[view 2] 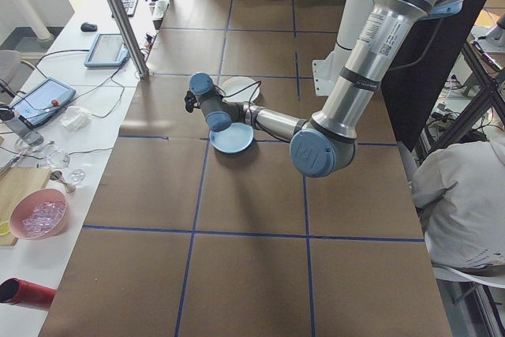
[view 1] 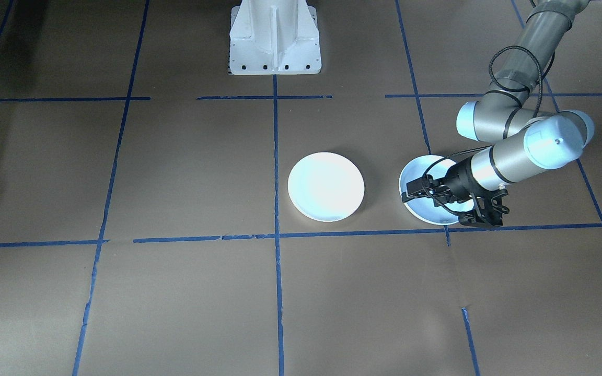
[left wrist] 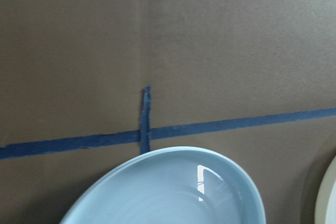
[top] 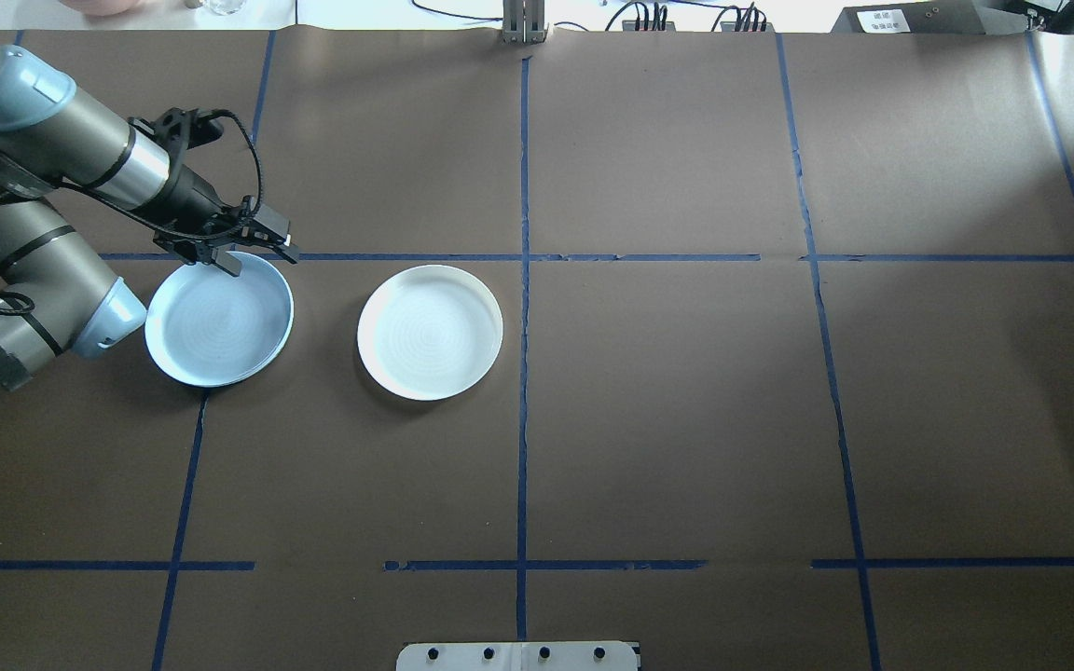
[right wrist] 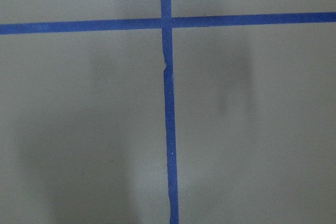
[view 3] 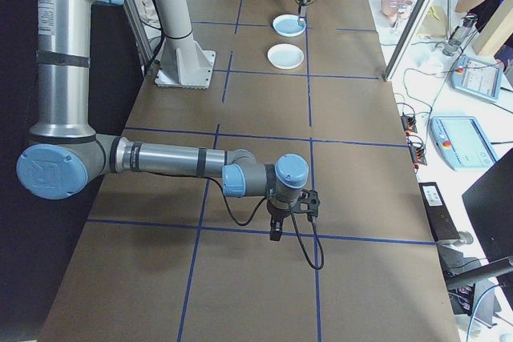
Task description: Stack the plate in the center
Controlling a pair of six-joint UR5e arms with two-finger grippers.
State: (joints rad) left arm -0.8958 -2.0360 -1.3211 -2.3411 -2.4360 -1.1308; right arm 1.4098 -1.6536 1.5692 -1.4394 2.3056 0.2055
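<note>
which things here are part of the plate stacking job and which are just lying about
Job:
- blue-grey plate, the left gripper at its far rim
- white plate nearer the table's middle

Lying about:
- pink bowl
- red cylinder
- tablet
- handheld pendant

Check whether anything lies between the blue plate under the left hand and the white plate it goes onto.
Nothing visible does. Only bare brown table separates the blue plate from the white plate. The left hand is at the blue plate's far rim.

pale blue plate [top: 219, 319] | flat on table | white plate [top: 430, 332] beside, apart
</note>
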